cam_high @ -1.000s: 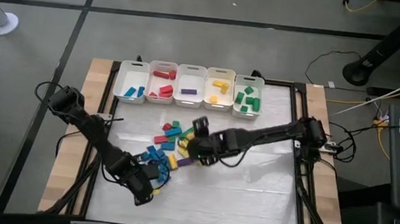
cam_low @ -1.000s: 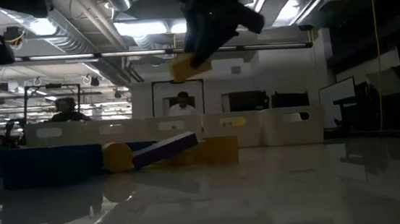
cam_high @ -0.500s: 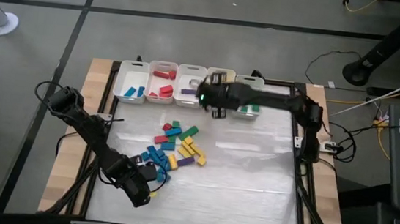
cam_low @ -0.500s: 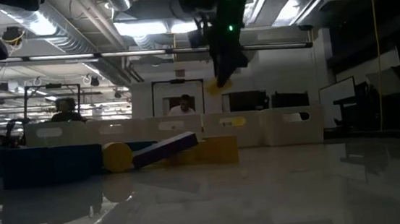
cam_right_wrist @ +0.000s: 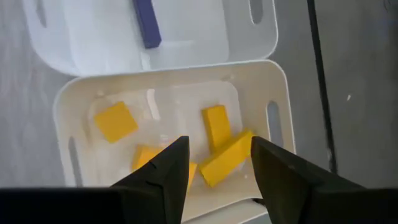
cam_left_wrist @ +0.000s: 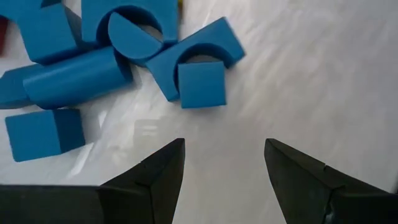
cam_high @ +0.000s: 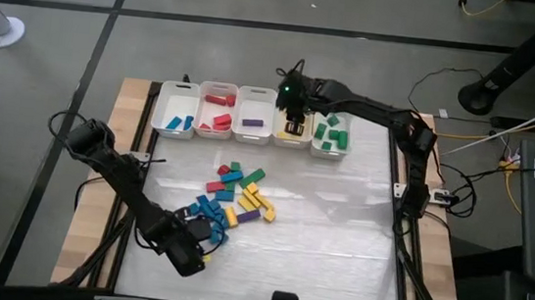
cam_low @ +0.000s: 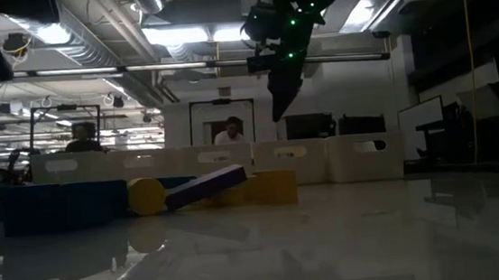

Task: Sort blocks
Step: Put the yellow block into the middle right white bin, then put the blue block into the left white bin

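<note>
Dark jointed arms [cam_high: 360, 105], one showing green lights.

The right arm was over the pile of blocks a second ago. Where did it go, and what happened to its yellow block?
The right gripper carried a yellow block from the pile to the yellow bin in the far row. Its fingers now stand open and empty above that bin, with yellow blocks lying inside. The left gripper stayed open beside the blue blocks, and the pile stayed put.

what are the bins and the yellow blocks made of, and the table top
Bins: likely moulded plastic, white, smooth, rounded corners, slotted handles. Yellow blocks: solid matte colour with crisp edges, painted wood or plastic; cannot tell which. Table top: glossy whitish sheet with glare streaks, possibly plastic film, edged by wood-look boards.
</note>
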Available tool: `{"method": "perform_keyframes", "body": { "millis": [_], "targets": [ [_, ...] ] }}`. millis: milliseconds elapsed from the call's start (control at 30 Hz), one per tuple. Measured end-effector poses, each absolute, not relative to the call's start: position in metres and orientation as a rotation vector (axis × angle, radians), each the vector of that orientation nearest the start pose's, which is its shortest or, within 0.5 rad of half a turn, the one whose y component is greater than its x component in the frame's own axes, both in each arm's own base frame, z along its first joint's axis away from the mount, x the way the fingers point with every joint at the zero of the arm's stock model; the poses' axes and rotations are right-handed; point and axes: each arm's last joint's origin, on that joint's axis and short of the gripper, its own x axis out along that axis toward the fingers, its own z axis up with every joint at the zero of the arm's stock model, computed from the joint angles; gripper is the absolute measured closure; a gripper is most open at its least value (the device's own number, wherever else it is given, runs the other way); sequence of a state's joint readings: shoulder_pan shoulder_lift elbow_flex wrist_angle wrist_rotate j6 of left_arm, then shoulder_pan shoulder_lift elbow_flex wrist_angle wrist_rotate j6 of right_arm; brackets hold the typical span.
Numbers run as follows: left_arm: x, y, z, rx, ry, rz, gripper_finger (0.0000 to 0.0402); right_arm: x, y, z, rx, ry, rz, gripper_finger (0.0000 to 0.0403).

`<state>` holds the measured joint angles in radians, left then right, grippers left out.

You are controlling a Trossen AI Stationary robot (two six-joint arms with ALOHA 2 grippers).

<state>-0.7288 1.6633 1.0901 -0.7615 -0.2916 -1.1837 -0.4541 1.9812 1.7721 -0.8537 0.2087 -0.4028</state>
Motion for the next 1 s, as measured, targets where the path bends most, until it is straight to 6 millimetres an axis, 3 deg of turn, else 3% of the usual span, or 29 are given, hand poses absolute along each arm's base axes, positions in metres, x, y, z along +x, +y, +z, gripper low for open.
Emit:
{"method": "perform_keyframes", "body": {
  "millis": [300, 700, 1000],
  "targets": [
    [0.252, -0.197, 0.158, -0.363, 1.148, 0.427, 0.0192, 0.38, -0.189, 0.269, -0.158, 1.147, -0.333, 0.0229],
    [0.272, -0.183, 0.145, -0.314, 1.101, 0.473, 0.0193, 0.384, -0.179, 0.269, -0.086, 1.095, -0.182, 0.0229],
    [0.28, -0.174, 0.145, -0.323, 1.133, 0.436, 0.0272, 0.396, -0.151, 0.268, -0.126, 1.099, -0.121, 0.0229]
  ]
}}
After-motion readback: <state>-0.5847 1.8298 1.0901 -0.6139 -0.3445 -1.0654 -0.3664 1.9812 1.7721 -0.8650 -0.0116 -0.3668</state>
